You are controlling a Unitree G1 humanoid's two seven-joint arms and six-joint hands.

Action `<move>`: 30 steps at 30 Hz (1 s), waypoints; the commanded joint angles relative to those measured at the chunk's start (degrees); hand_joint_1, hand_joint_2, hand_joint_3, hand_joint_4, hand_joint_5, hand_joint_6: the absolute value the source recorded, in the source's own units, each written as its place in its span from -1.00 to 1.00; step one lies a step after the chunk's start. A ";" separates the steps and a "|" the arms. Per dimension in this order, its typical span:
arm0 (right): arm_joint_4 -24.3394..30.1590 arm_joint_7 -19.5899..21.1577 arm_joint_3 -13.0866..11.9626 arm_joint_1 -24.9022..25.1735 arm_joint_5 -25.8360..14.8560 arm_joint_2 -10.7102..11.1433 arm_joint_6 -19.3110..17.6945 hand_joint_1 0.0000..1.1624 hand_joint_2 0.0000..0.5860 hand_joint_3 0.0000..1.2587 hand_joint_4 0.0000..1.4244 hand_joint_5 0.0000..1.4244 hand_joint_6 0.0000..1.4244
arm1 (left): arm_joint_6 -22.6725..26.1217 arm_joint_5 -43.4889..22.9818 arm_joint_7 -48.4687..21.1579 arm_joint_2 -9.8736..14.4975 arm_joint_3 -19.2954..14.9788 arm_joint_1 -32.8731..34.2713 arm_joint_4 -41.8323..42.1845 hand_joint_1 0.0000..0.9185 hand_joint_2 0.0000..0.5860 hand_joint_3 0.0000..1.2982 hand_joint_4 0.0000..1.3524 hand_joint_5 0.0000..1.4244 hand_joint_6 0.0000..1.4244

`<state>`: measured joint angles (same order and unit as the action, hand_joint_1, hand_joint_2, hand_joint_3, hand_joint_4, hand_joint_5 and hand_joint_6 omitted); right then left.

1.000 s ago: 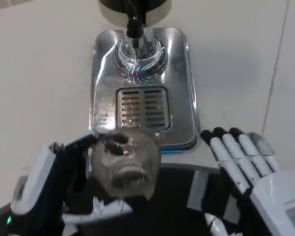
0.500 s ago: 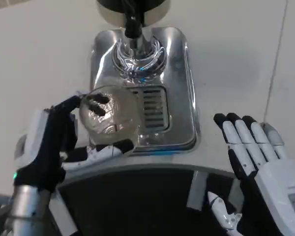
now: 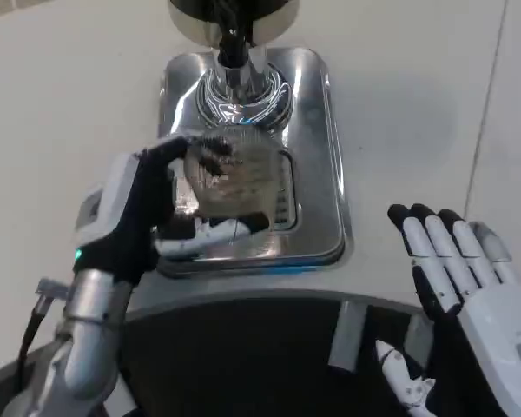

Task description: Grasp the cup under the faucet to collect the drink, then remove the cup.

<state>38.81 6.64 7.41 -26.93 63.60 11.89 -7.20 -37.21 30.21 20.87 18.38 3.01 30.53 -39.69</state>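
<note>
Cup clear, light, probably slippery; my left robot hand wraps sidewall, keeping grip mid-body. Right robot hand spread, idle.

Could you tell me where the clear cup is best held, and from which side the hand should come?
Probably by its round side wall, from the left. The left hand already holds the cup that way over the drip tray, fingers around the wall. That leaves the open mouth free for the faucet just beyond.
</note>
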 commanded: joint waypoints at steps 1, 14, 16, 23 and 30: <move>0.45 -1.02 -0.16 -0.89 -0.40 0.08 0.57 -0.59 1.00 -1.00 -1.00 -1.00 -1.00 | -0.49 0.64 2.23 0.91 2.15 5.92 -8.14 0.66 -0.74 0.87 0.83 0.97 1.00; 1.12 -2.55 0.65 0.80 1.12 -1.70 3.50 -0.55 1.00 -1.00 -1.00 -1.00 -1.00 | -0.67 0.41 7.16 1.87 6.10 13.00 -19.16 0.64 -0.66 0.82 0.83 0.93 1.00; 1.04 -2.87 0.98 1.12 1.26 -1.82 3.72 -0.55 1.00 -1.00 -1.00 -1.00 -1.00 | -0.64 0.98 8.24 2.34 6.57 13.04 -19.35 0.61 -0.62 0.78 0.81 0.91 1.00; 0.89 -3.22 0.91 1.53 0.47 -1.18 3.26 -0.54 1.00 -1.00 -1.00 -1.00 -1.00 | -1.84 -0.73 8.01 3.53 6.80 12.26 -18.95 -0.13 -0.82 0.11 0.09 0.39 0.70; 0.10 -2.36 0.82 1.46 -1.15 -0.63 2.95 -0.59 0.96 -1.00 -1.00 -1.00 -1.00 | -3.87 -0.22 7.47 4.95 8.01 10.91 -16.19 -0.72 -0.97 -0.48 -0.54 0.08 0.27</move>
<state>39.45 3.51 8.15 -25.05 63.02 11.14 -3.67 -40.10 30.57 29.16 22.87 11.01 42.49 -56.77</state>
